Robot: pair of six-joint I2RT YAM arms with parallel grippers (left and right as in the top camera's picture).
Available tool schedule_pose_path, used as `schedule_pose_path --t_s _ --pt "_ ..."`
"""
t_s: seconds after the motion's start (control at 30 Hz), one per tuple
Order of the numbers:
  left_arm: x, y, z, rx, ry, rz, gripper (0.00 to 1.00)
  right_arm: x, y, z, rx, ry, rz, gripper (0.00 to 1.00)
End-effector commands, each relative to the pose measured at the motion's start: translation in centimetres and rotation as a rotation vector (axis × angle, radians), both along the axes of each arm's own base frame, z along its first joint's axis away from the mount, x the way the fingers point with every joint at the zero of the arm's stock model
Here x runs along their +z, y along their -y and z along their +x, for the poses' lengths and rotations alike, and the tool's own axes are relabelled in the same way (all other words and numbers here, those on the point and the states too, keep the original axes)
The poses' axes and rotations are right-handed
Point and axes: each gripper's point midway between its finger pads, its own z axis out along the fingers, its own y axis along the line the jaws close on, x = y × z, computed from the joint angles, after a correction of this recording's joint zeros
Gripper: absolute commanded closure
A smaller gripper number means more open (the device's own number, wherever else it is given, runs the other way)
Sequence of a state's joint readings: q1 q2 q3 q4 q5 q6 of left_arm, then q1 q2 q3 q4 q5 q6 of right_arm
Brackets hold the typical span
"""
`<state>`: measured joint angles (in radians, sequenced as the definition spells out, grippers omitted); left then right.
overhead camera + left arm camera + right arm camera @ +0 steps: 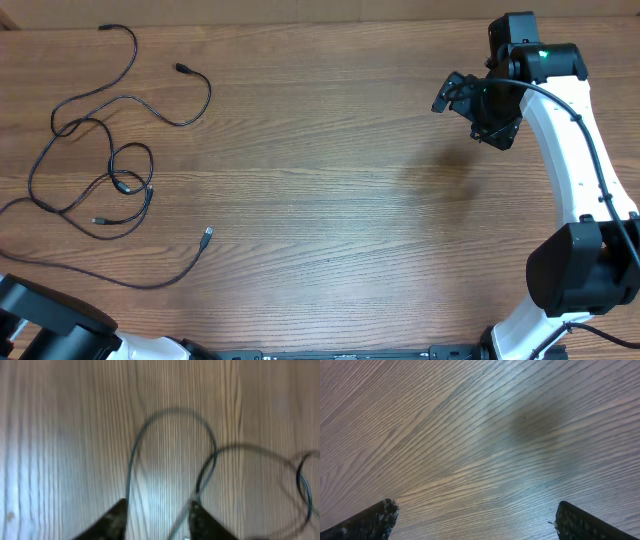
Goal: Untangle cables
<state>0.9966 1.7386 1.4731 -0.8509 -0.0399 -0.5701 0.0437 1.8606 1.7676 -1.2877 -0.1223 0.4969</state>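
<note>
Several thin black cables (pixel 120 170) lie in loose overlapping loops on the left part of the wooden table, with small plug ends at the back (pixel 182 68) and front (pixel 208 235). In the left wrist view, blurred cable loops (pixel 172 412) lie on the wood. My left gripper (pixel 157 510) is open well above them, with one strand running between its fingers and one beside the left finger. My right gripper (pixel 476 510) is wide open and empty over bare wood. In the overhead view it (pixel 462 95) hangs at the far right, well away from the cables.
The wooden table (pixel 330 190) fills the view. Of the left arm only a black and white part (pixel 40 325) shows at the bottom left corner. The white right arm (pixel 575 150) reaches up along the right edge, with its own thicker black wire.
</note>
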Motion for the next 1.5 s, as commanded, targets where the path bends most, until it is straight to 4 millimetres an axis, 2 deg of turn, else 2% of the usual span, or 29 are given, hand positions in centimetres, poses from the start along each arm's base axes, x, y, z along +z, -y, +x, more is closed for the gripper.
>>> schedule_pose_path --t_s 0.0,0.03,0.1,0.13,0.2,0.23,0.27,0.4,0.47,0.6,0.7,0.8,0.87,0.97,1.03,1.23,1.47 --pt "-0.4 2.9 2.0 -0.127 0.094 -0.127 0.53 0.5 0.4 0.0 -0.002 0.015 -0.017 0.0" --pt "-0.5 3.8 2.5 -0.173 0.118 -0.162 0.51 0.5 0.4 0.0 -0.002 0.015 -0.017 0.0" --pt "-0.4 6.0 3.4 -0.284 0.173 -0.234 0.61 0.5 0.4 0.0 -0.002 0.015 -0.017 0.0" --pt "-0.2 6.9 4.0 -0.333 0.207 -0.265 0.61 0.5 0.4 0.0 -0.002 0.015 -0.017 0.0" --pt "0.5 8.7 5.3 -0.445 0.273 -0.3 0.49 0.5 0.4 0.0 -0.002 0.015 -0.017 0.0" --pt "1.1 9.9 6.2 -0.512 0.324 -0.317 0.37 0.5 0.4 0.0 -0.002 0.015 -0.017 0.0" --pt "1.7 10.7 6.8 -0.554 0.363 -0.33 0.32 0.5 0.4 0.0 -0.002 0.015 -0.017 0.0" --pt "4.9 16.1 8.4 -0.729 0.489 -0.407 0.3 0.5 0.4 0.0 -0.002 0.015 -0.017 0.0" --pt "5.9 19.0 8.5 -0.831 0.462 -0.399 0.29 0.5 0.4 0.0 -0.002 0.015 -0.017 0.0" --pt "8.0 26.1 9.1 -1.068 0.39 -0.361 0.29 0.5 0.4 0.0 -0.002 0.015 -0.017 0.0" --pt "10.3 31.3 8.9 -1.248 0.372 -0.285 0.29 0.5 0.4 0.0 -0.002 0.015 -0.017 0.0" --pt "12.7 35.9 7.9 -1.4 0.386 -0.203 0.26 0.5 0.4 0.0 -0.002 0.015 -0.017 0.0" --pt "14.3 38.6 6.7 -1.474 0.409 -0.174 0.24 0.5 0.4 0.0 -0.002 0.015 -0.017 0.0" --pt "16.4 42.4 3.8 -1.603 0.448 -0.132 0.2 0.5 0.4 0.0 -0.002 0.015 -0.017 0.0" --pt "16.9 43.5 2.2 -1.628 0.436 -0.111 0.17 0.5 0.4 0.0 -0.002 0.015 -0.017 0.0" --pt "16.8 44.4 -2.8 -1.614 0.356 -0.115 0.15 0.5 0.4 0.0 -0.002 0.015 -0.017 0.0" --pt "16.7 44.5 -7.4 -1.621 0.327 -0.145 0.16 0.5 0.4 0.0 -0.002 0.015 -0.017 0.0"
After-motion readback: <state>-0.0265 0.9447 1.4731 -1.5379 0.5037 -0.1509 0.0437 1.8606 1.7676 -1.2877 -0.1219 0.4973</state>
